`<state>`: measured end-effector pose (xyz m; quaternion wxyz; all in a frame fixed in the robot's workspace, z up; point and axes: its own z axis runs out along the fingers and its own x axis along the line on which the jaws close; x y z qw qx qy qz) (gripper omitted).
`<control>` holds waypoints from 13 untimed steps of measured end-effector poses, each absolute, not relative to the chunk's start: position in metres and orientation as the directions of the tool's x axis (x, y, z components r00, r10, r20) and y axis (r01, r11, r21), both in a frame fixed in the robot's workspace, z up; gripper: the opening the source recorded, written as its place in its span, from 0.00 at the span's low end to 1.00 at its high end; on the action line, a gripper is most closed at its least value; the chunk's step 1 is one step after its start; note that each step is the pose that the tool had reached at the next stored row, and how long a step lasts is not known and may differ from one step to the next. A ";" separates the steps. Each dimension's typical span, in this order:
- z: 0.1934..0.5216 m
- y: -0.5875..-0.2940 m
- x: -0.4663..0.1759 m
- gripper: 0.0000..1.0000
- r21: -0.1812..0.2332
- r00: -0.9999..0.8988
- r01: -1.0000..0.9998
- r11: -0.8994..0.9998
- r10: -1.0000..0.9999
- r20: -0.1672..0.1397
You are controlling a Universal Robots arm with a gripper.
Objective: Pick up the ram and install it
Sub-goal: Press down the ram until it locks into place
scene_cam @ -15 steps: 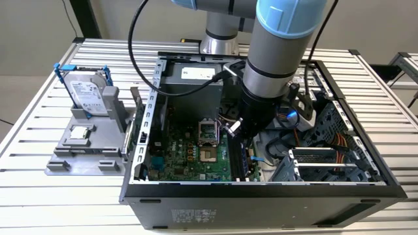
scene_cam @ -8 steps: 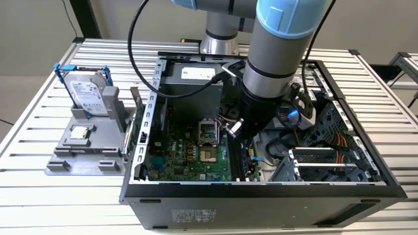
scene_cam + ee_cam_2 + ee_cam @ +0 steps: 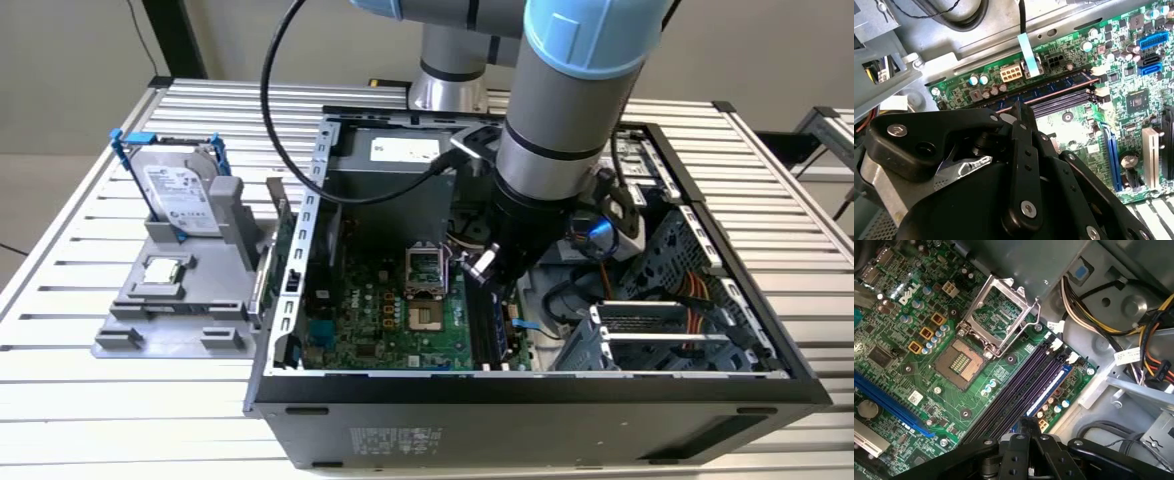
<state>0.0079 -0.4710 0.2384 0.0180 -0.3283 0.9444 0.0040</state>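
Claw: we are seeing the claw [image 3: 482,270] hanging at the end of the arm inside the open computer case [image 3: 534,386], low over the motherboard [image 3: 380,320]; we cannot tell whether it is open or closed, or gripping anything.
Ram: we are reading the thin blue-green strip [image 3: 1049,89] lying along one of the long memory slots [image 3: 1019,390] as the ram, also showing in the first wrist view [image 3: 1048,391]. It is standing on edge in the outermost slot, just beside the board's edge and toward the exterior view's right of the processor socket [image 3: 961,362].
Seating: we are judging it to be in the slot, but we cannot tell whether it is pressed fully home.
Handling: we are expecting a light, stiff, thin board that is fragile at its chips and contact edge and is likely to bend or crack under skewed force.
Hold: we are judging the bare long top edge and short ends the safest places, with pressure going straight down into the slot.
Elsewhere: the hard drive [image 3: 180,190] is standing in its grey holder on the surface [image 3: 80,250], well apart on the exterior view's left.
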 end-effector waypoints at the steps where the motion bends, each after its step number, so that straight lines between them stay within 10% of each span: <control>1: 0.238 -0.471 0.008 0.00 -0.004 -0.779 -0.626 0.780 -0.625 -0.037; 13: 0.238 -0.471 0.008 0.00 -0.004 -0.723 -0.690 0.724 -0.690 -0.037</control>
